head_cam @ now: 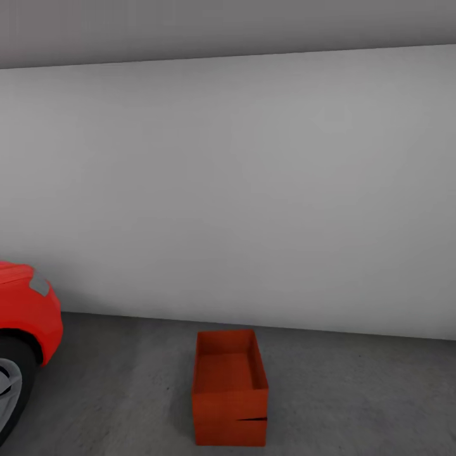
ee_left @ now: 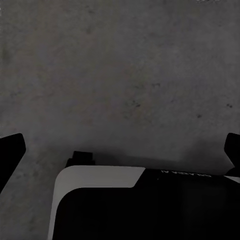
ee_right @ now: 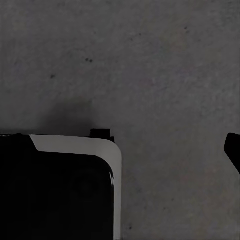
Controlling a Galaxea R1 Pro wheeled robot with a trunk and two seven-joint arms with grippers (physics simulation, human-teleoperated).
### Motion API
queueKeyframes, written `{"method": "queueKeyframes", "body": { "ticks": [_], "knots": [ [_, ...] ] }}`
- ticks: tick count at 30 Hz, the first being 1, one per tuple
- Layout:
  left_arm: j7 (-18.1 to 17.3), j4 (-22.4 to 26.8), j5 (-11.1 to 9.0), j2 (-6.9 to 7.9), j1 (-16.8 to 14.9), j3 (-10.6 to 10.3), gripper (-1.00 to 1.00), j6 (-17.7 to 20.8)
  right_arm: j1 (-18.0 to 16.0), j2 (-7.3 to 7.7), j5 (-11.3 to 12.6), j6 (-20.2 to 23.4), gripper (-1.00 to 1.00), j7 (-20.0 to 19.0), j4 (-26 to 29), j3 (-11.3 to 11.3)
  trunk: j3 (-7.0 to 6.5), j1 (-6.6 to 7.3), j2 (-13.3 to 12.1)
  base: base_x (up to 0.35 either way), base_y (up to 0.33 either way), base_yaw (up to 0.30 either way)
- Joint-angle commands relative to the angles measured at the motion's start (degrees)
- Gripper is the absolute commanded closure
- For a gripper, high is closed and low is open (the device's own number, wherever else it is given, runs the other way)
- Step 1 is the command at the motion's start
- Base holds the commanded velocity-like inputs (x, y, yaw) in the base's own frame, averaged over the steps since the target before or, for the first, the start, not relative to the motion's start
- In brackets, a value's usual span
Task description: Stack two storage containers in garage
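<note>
In the head view, an orange-red storage container (head_cam: 228,372) stands in the garage on the dark grey concrete floor (head_cam: 354,405), close to the pale wall. It is lidless and empty. A thin dark seam low on its front wall marks a second container (head_cam: 228,434) under it, the two aligned as one stack. My left gripper (ee_left: 120,150) hangs over bare floor (ee_left: 125,75); its fingertips (ee_left: 11,152) sit at opposite picture edges, open and empty. My right gripper (ee_right: 120,150) also faces bare floor (ee_right: 150,60), one dark fingertip (ee_right: 233,150) far out at the edge, holding nothing.
A red car (head_cam: 25,316) with its front wheel (head_cam: 9,386) stands at the left, a short way from the stack. The plain grey wall (head_cam: 253,190) closes the space behind. My robot's black-and-white base (ee_left: 100,200) appears in the left wrist view, and the base (ee_right: 75,190) in the right wrist view.
</note>
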State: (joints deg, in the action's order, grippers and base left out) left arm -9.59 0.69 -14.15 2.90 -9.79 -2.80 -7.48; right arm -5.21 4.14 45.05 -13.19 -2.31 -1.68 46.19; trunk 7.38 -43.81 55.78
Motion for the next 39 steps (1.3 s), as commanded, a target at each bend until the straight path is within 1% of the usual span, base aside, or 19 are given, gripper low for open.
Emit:
{"method": "queueKeyframes", "body": {
  "ticks": [1,4,7,9,14,20,24,25,27,31,39],
  "knots": [
    [-0.3,-0.1,-0.6,0.07,-0.1,-0.2,-1.0,-0.2,-0.1,-0.03,0.6,-0.3,-1.0,-0.2,-0.2,0.5,0.08,-0.01,0.1,0.0,0.0,0.0],
    [-0.3,-0.3,-0.6,0.51,-0.1,-0.4,-1.0,-0.1,-0.1,-0.03,0.6,-0.3,-1.0,-0.2,-0.2,0.5,0.08,-0.01,0.1,0.0,0.0,0.0],
    [-0.3,-0.5,-0.6,1.66,-0.1,-0.7,-1.0,-0.3,-0.1,-0.03,0.6,-0.3,-1.0,-0.2,-0.2,0.5,0.08,-0.01,0.1,0.0,0.0,0.0],
    [-0.3,-0.5,-0.6,1.8,-0.1,-0.8,-1.0,-0.4,-0.1,-0.04,0.6,-0.3,-1.0,-0.2,-0.2,0.5,0.08,-0.01,0.1,0.0,0.0,0.0],
    [-0.2,-0.6,-0.7,1.78,0.1,-0.8,-1.0,-1.6,-0.1,-0.03,0.6,-0.3,-1.0,-0.2,-0.2,0.5,0.08,-0.01,0.1,0.0,0.0,0.0],
    [0.3,-0.6,-0.5,1.6,0.1,-0.8,-1.0,-2.0,-0.1,-0.05,0.5,-0.3,-1.0,-0.2,-0.2,0.5,0.08,-0.01,0.1,0.0,0.0,0.0],
    [0.6,-0.6,1.0,1.07,0.1,-0.8,-1.0,-2.0,-0.1,-0.13,0.4,-0.3,-1.0,-0.2,-0.1,0.8,0.08,-0.01,0.1,0.0,0.0,0.0],
    [0.6,-0.6,1.9,0.93,0.1,-0.8,-1.0,-2.0,-0.1,-0.16,0.4,-0.3,-1.0,-0.2,-0.1,0.9,0.08,-0.01,0.1,0.0,0.0,0.0],
    [0.7,-0.6,2.3,0.86,0.1,-0.8,-1.0,-2.1,-0.1,-0.17,0.4,-0.3,-1.0,-0.2,-0.1,0.9,0.08,-0.01,0.1,0.0,0.0,0.0],
    [0.7,-0.6,2.7,0.81,0.1,-0.8,-1.0,-2.1,-0.1,-0.18,0.4,-0.2,-1.0,-0.2,-0.1,0.9,0.08,-0.01,0.1,0.0,0.0,0.0],
    [0.7,-0.6,2.8,0.79,0.1,-0.8,-1.0,-2.1,-0.1,-0.19,0.4,-0.3,-1.0,-0.2,-0.1,0.9,0.08,-0.01,0.1,0.0,0.0,0.0]
  ]
}}
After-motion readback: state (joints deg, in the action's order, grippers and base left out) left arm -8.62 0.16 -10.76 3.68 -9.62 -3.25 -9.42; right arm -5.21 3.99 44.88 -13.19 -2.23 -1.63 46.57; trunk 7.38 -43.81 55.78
